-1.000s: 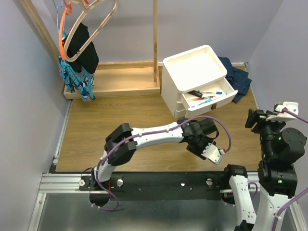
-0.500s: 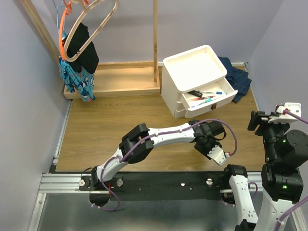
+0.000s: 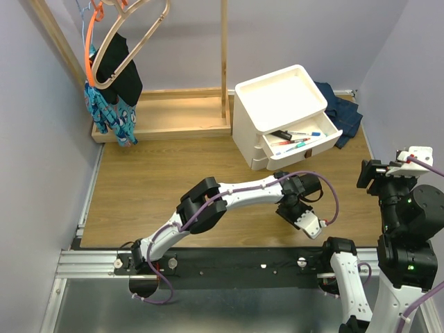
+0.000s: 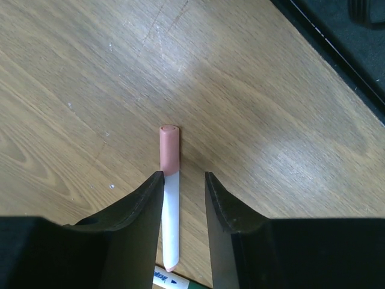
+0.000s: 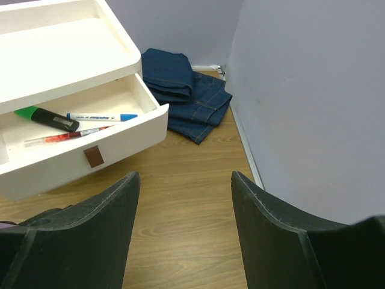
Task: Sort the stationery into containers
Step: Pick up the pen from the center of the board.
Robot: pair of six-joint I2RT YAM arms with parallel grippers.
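Observation:
A slim white marker with an orange cap [image 4: 169,150] lies on the wooden table. My left gripper [image 4: 183,176] is open and low over it, jaws on either side of its white barrel, the left jaw touching it, a gap at the right jaw. In the top view the left gripper [image 3: 307,223] is at the near right of the table. A green-capped marker [image 4: 174,282] lies just behind. The white drawer unit [image 3: 277,97] has its top drawer [image 5: 84,158] open, holding a black-and-green marker [image 5: 48,117] and a blue-capped marker [image 5: 102,117]. My right gripper [image 5: 183,198] is open and empty, raised at the right.
Folded blue jeans [image 3: 340,107] lie behind the drawer unit by the right wall. A wooden rack base [image 3: 173,114] with an upright post stands at the back. Hangers with clothes [image 3: 111,76] hang at the back left. A black rail runs along the near edge.
My left arm has settled lower over the near right of the table. The right arm shifted slightly. The drawer unit has not moved.

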